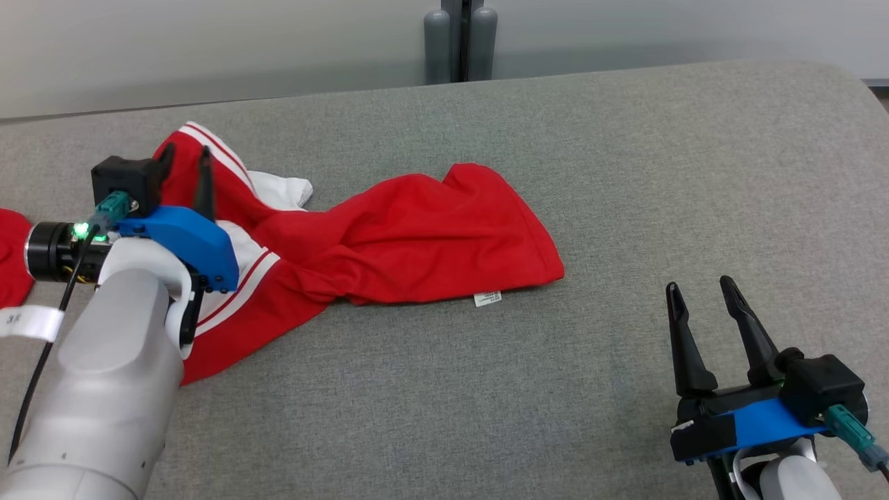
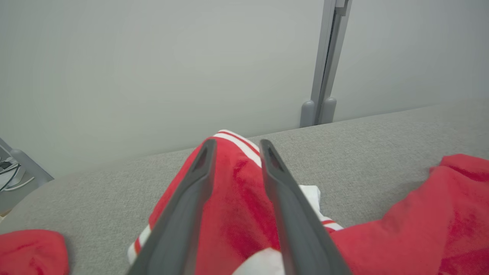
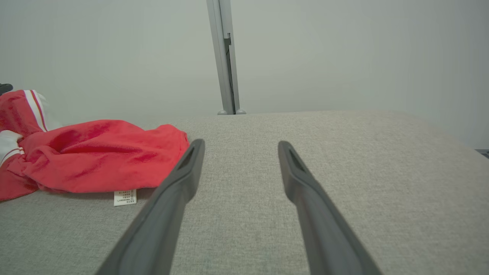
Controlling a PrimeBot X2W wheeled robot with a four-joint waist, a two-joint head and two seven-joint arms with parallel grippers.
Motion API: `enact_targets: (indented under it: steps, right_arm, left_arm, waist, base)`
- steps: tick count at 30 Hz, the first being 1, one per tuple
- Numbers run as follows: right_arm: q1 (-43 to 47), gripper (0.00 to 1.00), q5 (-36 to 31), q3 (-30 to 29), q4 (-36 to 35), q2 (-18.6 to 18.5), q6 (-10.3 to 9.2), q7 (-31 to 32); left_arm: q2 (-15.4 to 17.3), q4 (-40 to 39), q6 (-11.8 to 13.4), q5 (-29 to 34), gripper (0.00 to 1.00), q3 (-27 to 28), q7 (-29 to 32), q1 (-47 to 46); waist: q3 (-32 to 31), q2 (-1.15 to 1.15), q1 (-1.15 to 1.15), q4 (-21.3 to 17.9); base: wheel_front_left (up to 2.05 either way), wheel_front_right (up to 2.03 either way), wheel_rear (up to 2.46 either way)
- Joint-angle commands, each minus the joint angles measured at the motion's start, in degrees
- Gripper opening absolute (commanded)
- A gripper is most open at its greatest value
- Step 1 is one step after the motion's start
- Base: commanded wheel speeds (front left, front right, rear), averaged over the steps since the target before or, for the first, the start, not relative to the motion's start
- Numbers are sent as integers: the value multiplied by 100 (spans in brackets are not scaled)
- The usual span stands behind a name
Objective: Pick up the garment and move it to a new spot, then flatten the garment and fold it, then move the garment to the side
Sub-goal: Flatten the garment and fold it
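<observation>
Left pincer (image 1: 187, 151) is hovering low over the striped cuff (image 1: 208, 142) end of the garment (image 1: 417, 229). Its fingers are partly apart, with red cloth showing in the gap, and as far as I can tell nothing is actually clamped. The rest of the garment trails off to that pincer's right in a twisted, bunched heap on the tabletop (image 1: 625, 173), label (image 1: 487, 298) poking out of the near hem. Right pincer (image 1: 699, 282) is spread wide, empty, over bare tabletop, and the garment is well off to its left.

What worries me:
- If I close here I might catch only the top layer or just the cuff, and it slips out on the lift.
- Pulling from this one end could tighten that twist, making flattening a pain later.
- Going too low, the fingertips could snag the tabletop's fabric cover instead of the shirt.
- There's another bit of red (image 1: 10, 257) left of my left pincer. Can't tell if it's the same garment, and if it is, it could get dragged under.
</observation>
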Motion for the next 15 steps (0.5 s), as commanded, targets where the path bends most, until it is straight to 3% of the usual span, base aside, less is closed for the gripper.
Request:
enact_targets:
  steps: [1, 6, 15]
  right_arm:
    - [23, 100, 32, -21, 19, 14, 0, -3]
    - [123, 100, 18, -133, 42, 24, 0, -3]
    - [268, 100, -8, -224, 69, 35, 0, -3]
  left_arm:
    - [44, -284, 55, 7, 100, 132, -23, 231]
    - [113, -1354, 256, 17, 100, 726, -21, 998]
    - [-147, -3350, 288, 418, 100, 1693, -21, 2485]
  waist:
    - [-43, 0, -1, -11]
    - [-218, 0, -1, 49]
    - [-570, 0, -1, 304]
  base:
    - [0, 0, 0]
    - [0, 0, 0]
    - [0, 0, 0]
